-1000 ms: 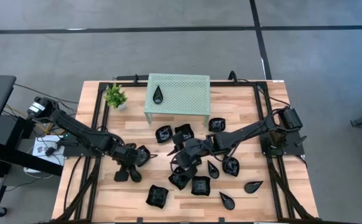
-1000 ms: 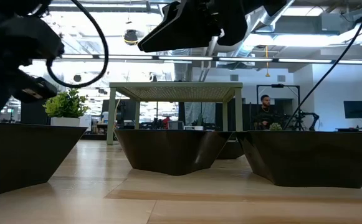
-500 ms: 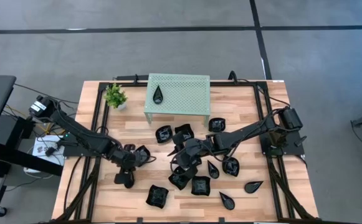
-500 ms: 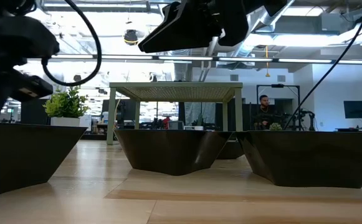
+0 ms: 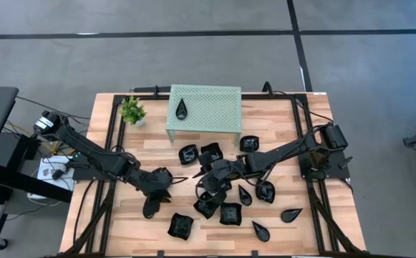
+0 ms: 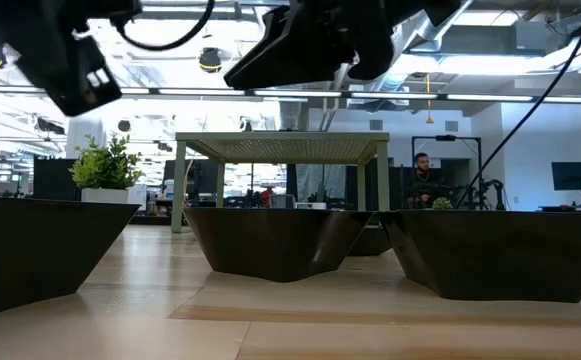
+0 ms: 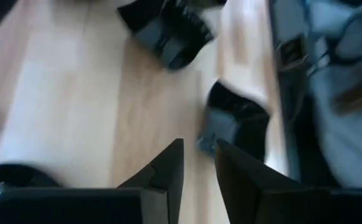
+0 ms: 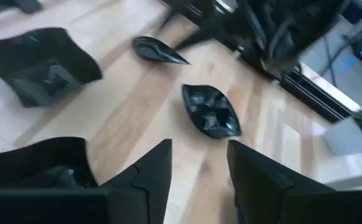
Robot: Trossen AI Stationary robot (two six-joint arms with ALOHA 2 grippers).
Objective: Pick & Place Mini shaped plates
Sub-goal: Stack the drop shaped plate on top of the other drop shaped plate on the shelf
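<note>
Hovering over the tabletop (image 5: 122, 229) at 7 o'clock, the left gripper (image 7: 198, 163) is slightly apart, empty; right gripper (image 8: 199, 163) parted at centre.

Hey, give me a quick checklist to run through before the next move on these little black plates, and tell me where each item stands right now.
1. Left gripper empty: ok, nothing between its fingers, narrow gap.
2. Right gripper empty: ok, fingers apart, nothing held.
3. Pale green perforated metal stand has room: ok, only one black teardrop-shaped mini plate lies on it.
4. Plates left on the wooden table: ok, several, such as the black leaf-shaped mini plate ahead of the right gripper.
5. Arms apart: cannot tell, both grippers work near mid-table.
6. Small potted green plant out of the way: ok, at the back left corner.
</note>
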